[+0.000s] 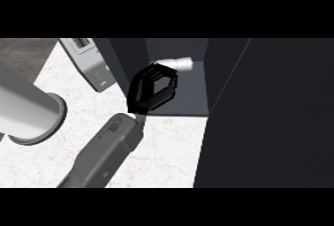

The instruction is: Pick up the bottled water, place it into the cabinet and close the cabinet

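White marbled counter (163, 150) fills the lower left, with a dark cabinet (189, 97) standing open at the upper centre and its dark door (274, 114) at the right. One grey forearm leads up to a black hand (151, 90) at the cabinet's mouth; which arm this is cannot be told. Its fingers curl near the bottled water (177, 64), which lies inside the cabinet, just beyond the fingertips; contact cannot be told. A grey cylinder (29, 110) and a toaster-like appliance (91, 62) stand at left.
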Available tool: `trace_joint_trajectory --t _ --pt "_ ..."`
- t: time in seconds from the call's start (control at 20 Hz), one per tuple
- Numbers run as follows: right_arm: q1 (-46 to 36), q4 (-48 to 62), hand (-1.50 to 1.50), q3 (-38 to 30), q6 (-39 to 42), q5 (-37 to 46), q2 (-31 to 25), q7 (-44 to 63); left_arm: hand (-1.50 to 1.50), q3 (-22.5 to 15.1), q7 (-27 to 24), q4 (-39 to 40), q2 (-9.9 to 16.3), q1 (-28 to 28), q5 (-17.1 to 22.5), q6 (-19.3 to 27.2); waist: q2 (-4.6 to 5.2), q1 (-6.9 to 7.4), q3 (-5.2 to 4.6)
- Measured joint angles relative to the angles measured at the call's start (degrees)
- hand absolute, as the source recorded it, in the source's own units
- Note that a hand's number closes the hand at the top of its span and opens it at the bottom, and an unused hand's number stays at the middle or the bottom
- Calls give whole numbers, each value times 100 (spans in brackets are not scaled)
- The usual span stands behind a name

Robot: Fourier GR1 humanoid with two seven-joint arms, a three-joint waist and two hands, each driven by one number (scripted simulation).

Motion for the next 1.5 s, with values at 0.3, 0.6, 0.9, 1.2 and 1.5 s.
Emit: trace_joint_trajectory --t 0.3,0.6,0.9,1.2,1.5 --pt "-164 7 150 291 330 37 -405 329 150 -422 289 -1524 457 1325 -161 150 3 36 0" --pt "-462 22 150 945 306 52 -253 999 150 -623 472 -3185 1103 2615 -328 350 35 19 3" --pt "-1015 157 150 1679 75 281 269 1695 150 -489 480 -4245 1665 3639 -360 215 68 -31 8" --pt "-1723 490 150 2324 -91 767 995 2330 150 -206 359 -4732 1964 4296 -284 26 55 -32 -6" --pt "-2529 744 150 2656 -321 1157 955 2574 150 157 134 -5053 2273 4944 -66 -367 53 12 -13"
